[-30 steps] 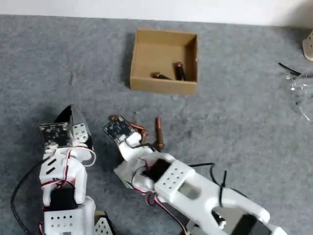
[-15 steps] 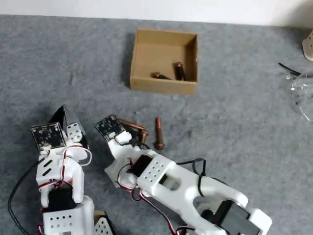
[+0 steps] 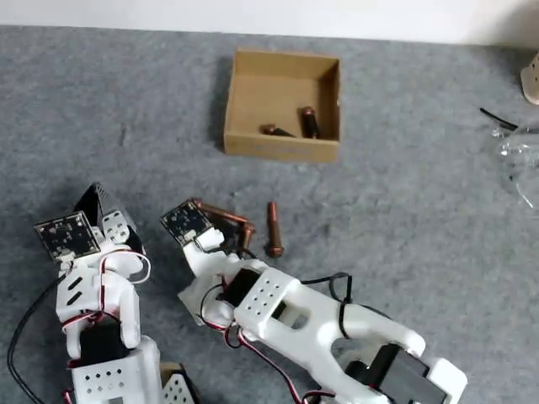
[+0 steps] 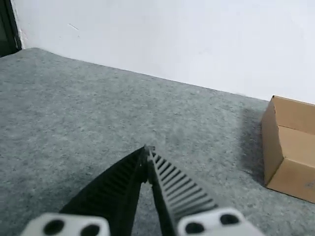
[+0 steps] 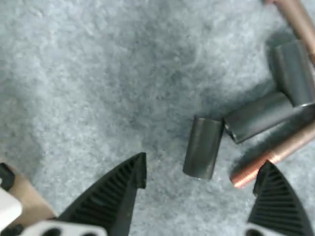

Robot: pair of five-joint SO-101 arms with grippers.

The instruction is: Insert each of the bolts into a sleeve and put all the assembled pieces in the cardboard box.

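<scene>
Spread wide, the right claw (image 5: 204, 164) hangs over the grey carpet (image 5: 74, 73), its two black ridged fingers (image 5: 123, 184) standing on either side of a dark sleeve (image 5: 202, 146) that lies flat between them, touched by neither. A second sleeve (image 5: 256, 117) lies with one end just beside the first, and a third sleeve (image 5: 294, 69) rests against the far end of the second. A copper bolt (image 5: 275, 155) with a threaded tip lies alongside the second sleeve, close to one finger, and another bolt (image 5: 295, 14) crosses beyond the third sleeve. From above, the right arm (image 3: 320, 324) reaches from the near edge toward the middle of the carpet, and its wrist board (image 3: 187, 221) sits at the left edge of this cluster. A lone bolt (image 3: 272, 227) lies just beside the cluster but apart from it, its head toward the arms and its shank pointing at the cardboard box (image 3: 278, 148). The box stands open-topped farther back, well apart from the loose parts. Near its front wall lie what look like two assembled pieces (image 3: 309, 122), though they are too small to be sure. The left claw (image 4: 147, 156) is pinched together at the tips, holding nothing. It sits above the carpet beside the right arm and faces the white wall (image 4: 172, 34).
</scene>
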